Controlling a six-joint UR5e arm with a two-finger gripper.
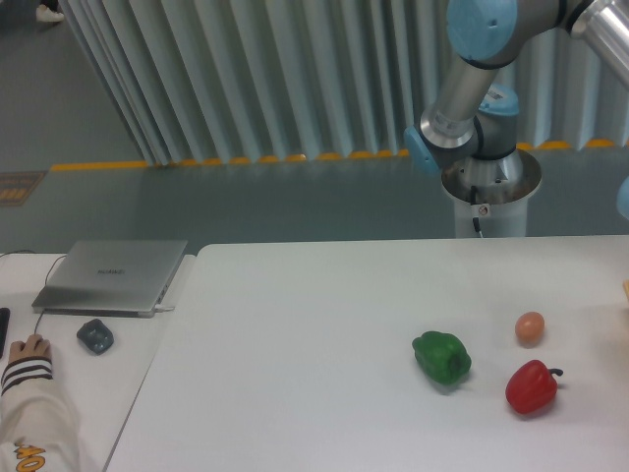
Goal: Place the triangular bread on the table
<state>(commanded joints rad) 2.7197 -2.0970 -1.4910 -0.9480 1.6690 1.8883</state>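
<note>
Laptop (113, 274) lid logo too small to read.

Robot lab: pedestal-mounted arm (472, 108), floor tape (197, 162)

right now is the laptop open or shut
Shut: the laptop lies flat on the side desk, lid down, no screen showing.

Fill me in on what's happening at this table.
Nothing is being handled. The robot arm is raised behind the table, its pincer out of view. A green pepper, red pepper and egg lie apart on the table. A tan sliver at the right edge may be the bread.
</note>
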